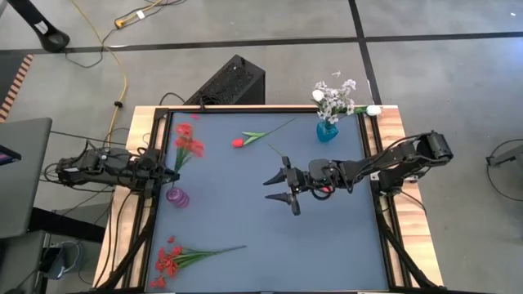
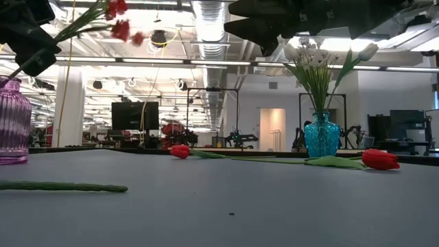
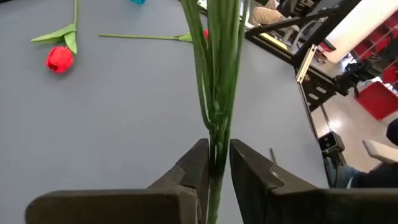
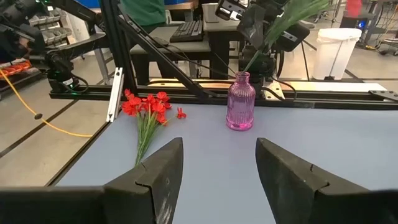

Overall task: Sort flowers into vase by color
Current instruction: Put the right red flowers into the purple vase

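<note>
Biggest risk: knocking over the purple vase point(image 1: 177, 196) near the table's point(image 1: 245, 245) left edge while lowering stems, given its narrow neck. Left hand point(image 3: 216, 163) clamped on the red blossom spray point(image 1: 188, 143), held above that vase; could slip or miss the mouth. Right hand point(image 1: 288, 189) half open, empty, mid-table over a red tulip point(image 1: 323, 191). Lesser risk: mixing colours with the teal vase point(image 1: 327, 131) of white flowers point(image 1: 335, 98). Left lying: another red tulip point(image 1: 239, 142), second red spray point(image 1: 167, 261).

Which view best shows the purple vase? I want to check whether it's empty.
The right wrist view: the whole purple vase stands upright there, with the left hand holding green stems just behind it. The high view shows only its top; the low view crops it at the edge; the left wrist view misses it.
</note>
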You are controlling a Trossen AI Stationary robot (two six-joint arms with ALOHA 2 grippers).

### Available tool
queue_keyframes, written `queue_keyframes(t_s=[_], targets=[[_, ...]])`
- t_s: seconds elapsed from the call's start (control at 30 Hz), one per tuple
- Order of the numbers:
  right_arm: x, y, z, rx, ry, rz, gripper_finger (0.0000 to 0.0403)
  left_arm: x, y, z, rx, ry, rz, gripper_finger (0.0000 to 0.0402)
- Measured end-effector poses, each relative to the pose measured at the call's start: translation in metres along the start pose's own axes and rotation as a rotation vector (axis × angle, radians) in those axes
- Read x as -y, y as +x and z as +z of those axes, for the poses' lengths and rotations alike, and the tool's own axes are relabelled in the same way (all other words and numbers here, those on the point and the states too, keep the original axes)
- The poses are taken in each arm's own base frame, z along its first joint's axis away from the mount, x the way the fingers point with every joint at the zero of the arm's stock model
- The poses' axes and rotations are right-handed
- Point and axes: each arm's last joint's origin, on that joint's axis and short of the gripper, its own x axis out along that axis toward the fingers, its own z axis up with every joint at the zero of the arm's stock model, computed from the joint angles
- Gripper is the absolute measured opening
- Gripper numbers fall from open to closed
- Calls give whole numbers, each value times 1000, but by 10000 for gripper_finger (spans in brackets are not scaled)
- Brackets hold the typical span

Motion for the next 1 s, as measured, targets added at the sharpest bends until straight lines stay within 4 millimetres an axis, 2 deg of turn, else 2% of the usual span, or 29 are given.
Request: queue_keyframes(t_s=[0.3, 0.5, 0.77, 1.0], targets=[[0, 0, 0, 0, 0, 0, 227, 0, 0, -4, -66, 12, -39, 78], [0, 0, 0, 1, 0, 0, 227, 0, -8, -3, -94, 9, -26, 81], [0, 0, 0, 0, -8, 0, 227, 2, -17, 3, -63, 27, -38, 81], [0, 0, 0, 0, -10, 0, 227, 5, -29, 13, 30, 5, 6, 81]])
